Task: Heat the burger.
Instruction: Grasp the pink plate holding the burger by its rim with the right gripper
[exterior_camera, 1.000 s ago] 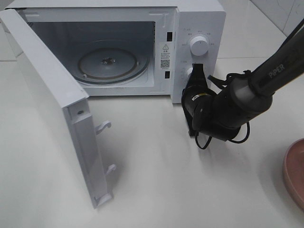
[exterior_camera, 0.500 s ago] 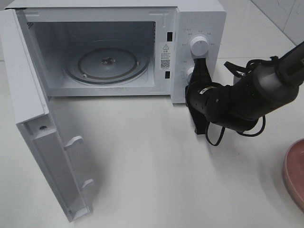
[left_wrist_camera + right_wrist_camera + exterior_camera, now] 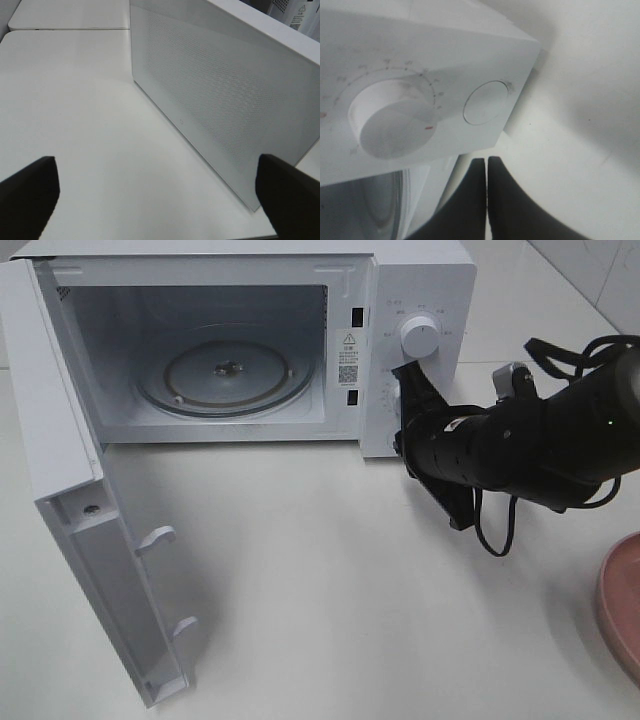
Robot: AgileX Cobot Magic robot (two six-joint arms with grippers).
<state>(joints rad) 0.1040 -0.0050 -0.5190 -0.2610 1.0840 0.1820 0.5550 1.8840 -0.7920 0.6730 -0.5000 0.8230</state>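
My right gripper (image 3: 409,378), shut and empty, sits just beside the microwave's (image 3: 420,280) front; a careless turn could bump its knob (image 3: 418,337). My left gripper (image 3: 156,165) gapes empty.

microwave (image 3: 420,280) sits at the surface's (image 3: 330,590) back edge, door (image 3: 70,490) swung out toward the front-left corner, turntable (image 3: 225,375) inside it, right gripper (image 3: 486,165) just before its right-side control panel (image 3: 418,300), plate (image 3: 622,600) at the right edge.
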